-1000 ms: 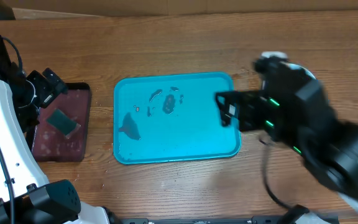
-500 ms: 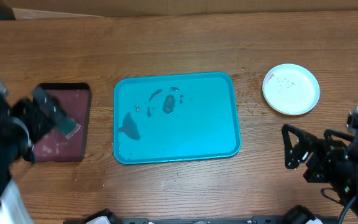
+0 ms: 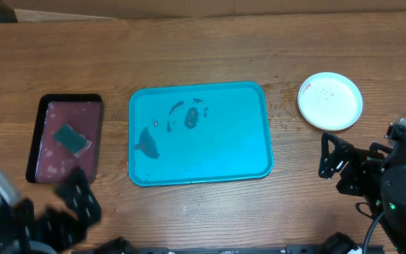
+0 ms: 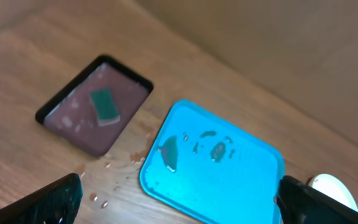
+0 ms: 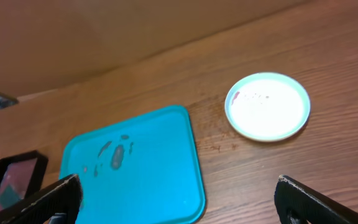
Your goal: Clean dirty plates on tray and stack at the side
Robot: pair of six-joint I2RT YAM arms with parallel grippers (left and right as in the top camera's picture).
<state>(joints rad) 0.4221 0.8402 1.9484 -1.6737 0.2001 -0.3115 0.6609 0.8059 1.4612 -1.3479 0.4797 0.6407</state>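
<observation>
The turquoise tray (image 3: 224,148) lies at the table's centre with no plate on it, only dark smears and wet patches. It also shows in the left wrist view (image 4: 229,186) and the right wrist view (image 5: 154,180). A round white plate (image 3: 330,101) with small brown specks sits on the wood right of the tray, also in the right wrist view (image 5: 267,107). I cannot tell whether other plates lie under it. My left gripper (image 3: 76,201) is open and empty at the front left. My right gripper (image 3: 333,166) is open and empty at the front right, in front of the plate.
A dark maroon black-rimmed tray (image 3: 55,162) lies left of the turquoise tray, with a green sponge (image 3: 72,138) on it. Water drops (image 4: 98,198) dot the wood between the two trays. A cardboard wall runs along the back edge.
My left arm has swept from over the maroon tray up and toward the front-left corner. My right arm pulled back from the plate to the front right and now barely moves.
</observation>
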